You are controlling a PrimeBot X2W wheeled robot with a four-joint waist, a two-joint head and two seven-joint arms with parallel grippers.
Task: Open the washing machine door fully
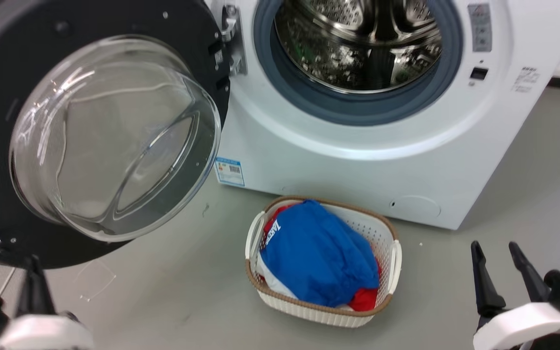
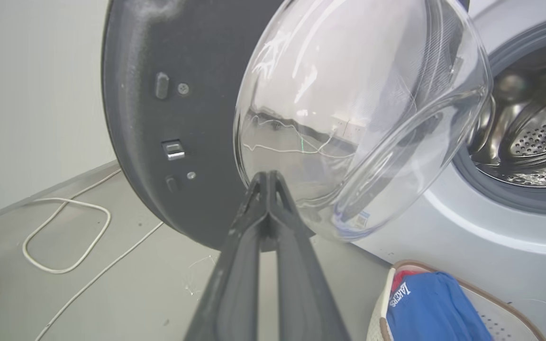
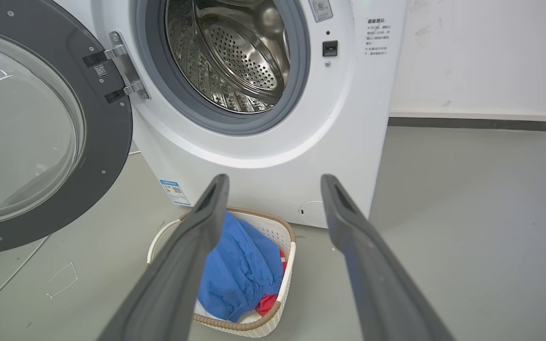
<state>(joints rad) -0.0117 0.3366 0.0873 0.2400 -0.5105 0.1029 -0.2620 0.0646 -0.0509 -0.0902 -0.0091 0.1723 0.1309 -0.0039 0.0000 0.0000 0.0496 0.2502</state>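
Note:
The washing machine door, a black disc with a clear bulging glass bowl, hangs swung wide open to the left of the white washing machine on its hinge. The steel drum is exposed. In the left wrist view the door stands just beyond my left gripper, whose fingers are pressed together with nothing between them, tips near the door's lower rim. In the head view my left gripper sits low at the bottom left below the door. My right gripper is open at the lower right, away from the machine.
A white laundry basket with blue and red clothes sits on the grey floor in front of the machine. White cables lie on the floor left of the door. A pale wall stands behind.

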